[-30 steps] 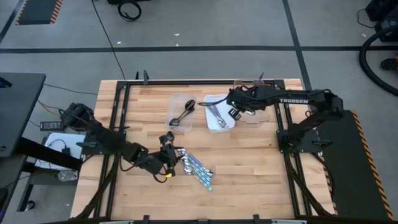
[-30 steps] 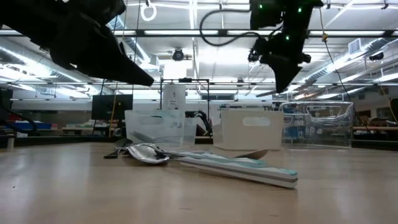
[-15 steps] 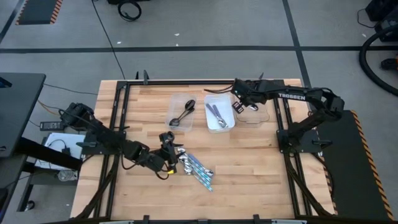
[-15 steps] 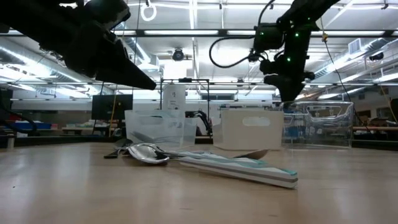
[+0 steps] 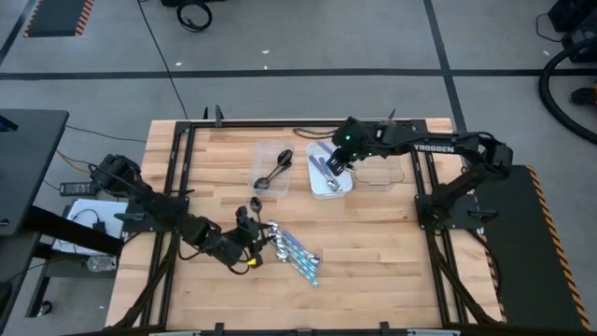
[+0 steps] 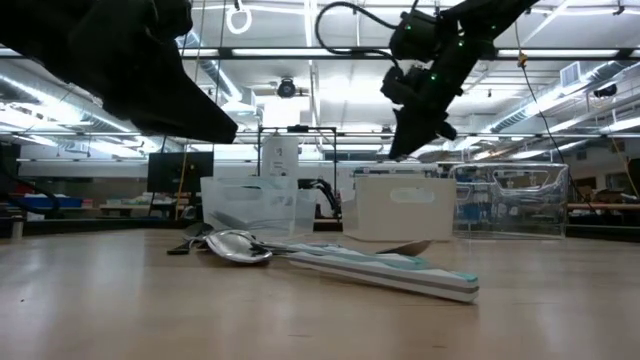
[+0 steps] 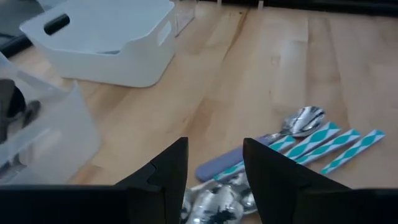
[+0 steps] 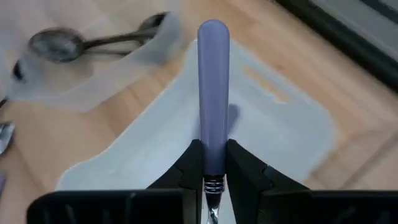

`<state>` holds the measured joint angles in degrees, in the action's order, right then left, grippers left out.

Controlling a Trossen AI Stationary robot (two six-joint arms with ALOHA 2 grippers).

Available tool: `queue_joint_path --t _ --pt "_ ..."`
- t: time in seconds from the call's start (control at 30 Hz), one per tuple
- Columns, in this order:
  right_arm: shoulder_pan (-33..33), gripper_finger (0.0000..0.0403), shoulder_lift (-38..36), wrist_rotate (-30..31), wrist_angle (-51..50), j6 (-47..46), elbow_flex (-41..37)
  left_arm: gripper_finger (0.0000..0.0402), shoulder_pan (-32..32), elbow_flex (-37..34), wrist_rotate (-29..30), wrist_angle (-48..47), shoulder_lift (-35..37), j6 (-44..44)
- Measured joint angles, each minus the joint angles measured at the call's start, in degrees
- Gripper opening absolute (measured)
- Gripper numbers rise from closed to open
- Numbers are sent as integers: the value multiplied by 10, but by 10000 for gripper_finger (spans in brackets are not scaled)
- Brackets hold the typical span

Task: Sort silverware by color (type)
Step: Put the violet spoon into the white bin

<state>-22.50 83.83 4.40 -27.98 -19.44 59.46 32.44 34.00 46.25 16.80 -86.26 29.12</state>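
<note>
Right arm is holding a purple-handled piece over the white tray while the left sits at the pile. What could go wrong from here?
The right gripper pinches the purple-handled utensil near its middle only, so it might pivot or slip before release. It hangs above the white tray, close to the clear tray of dark spoons, so a skewed drop could miss. The left gripper is open above the crowded pile of teal-patterned utensils, and closing there could catch two pieces.

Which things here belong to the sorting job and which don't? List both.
Job:
- purple-handled utensil, clamped in right gripper over white tray
- dark spoons
- teal-patterned and silver pile beneath open left gripper

Not sorted:
- clear tray
- empty clear tray
- table
</note>
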Motion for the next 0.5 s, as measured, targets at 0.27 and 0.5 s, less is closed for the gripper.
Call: queue_joint_path --t 0.27,0.5 --pt "41 56 77 13 23 -15 0 162 19 0 0 -5 0 44" --pt "29 57 134 11 26 -49 0 162 23 0 0 -6 0 46"
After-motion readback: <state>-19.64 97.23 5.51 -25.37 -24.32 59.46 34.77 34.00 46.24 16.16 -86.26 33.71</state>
